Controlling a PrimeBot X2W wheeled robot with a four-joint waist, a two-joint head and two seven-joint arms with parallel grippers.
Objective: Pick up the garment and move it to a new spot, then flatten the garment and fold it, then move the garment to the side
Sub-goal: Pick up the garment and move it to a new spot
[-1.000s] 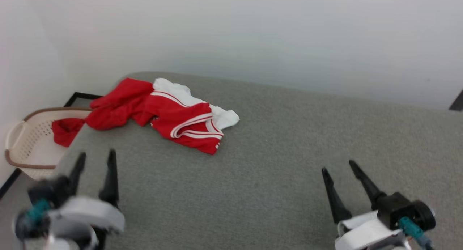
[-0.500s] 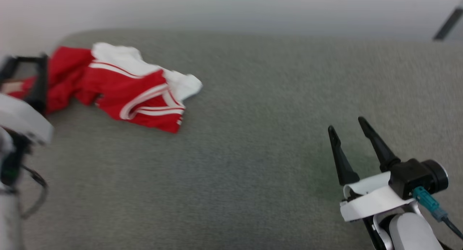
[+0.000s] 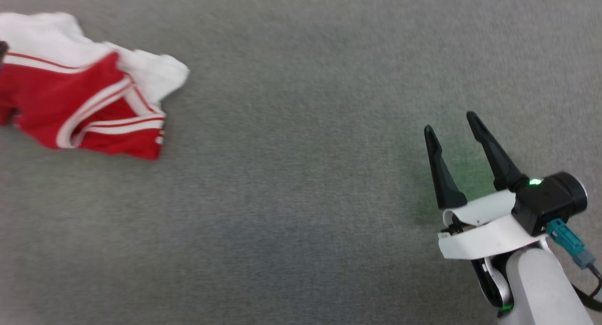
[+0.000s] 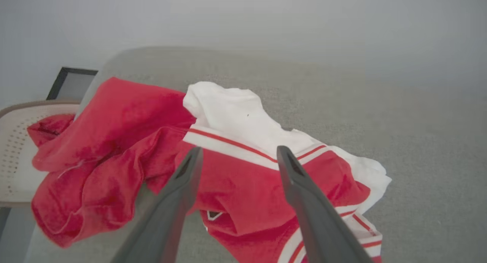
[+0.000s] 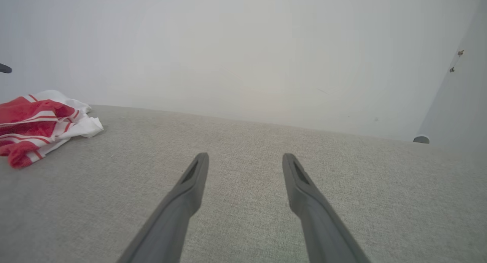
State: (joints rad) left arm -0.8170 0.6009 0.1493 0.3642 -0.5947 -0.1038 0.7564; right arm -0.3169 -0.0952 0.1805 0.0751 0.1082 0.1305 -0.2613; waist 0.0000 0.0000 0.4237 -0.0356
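Observation:
The garment (image 3: 70, 104), red with white sleeve parts and thin striped bands, lies crumpled at the upper left of the head view on the grey surface. In the left wrist view my left gripper (image 4: 239, 150) hangs open just above the garment (image 4: 236, 179), fingers spread, nothing between them. My right gripper (image 3: 450, 122) stands open at the lower right, far from the cloth and above bare surface. From the right wrist, the right gripper (image 5: 245, 156) points at the wall and the garment (image 5: 34, 118) sits far left.
A plain red cloth (image 4: 95, 152) lies bunched against the garment's left side and droops over the surface's edge into a cream perforated basket (image 4: 15, 149). The grey fabric surface (image 3: 291, 198) stretches wide between the garment and my right gripper. A pale wall (image 5: 243, 46) stands behind.
The head camera has tilted down and swung right, so the garment sits at the picture's upper left. My left gripper has reached forward to the garment and left the head view.

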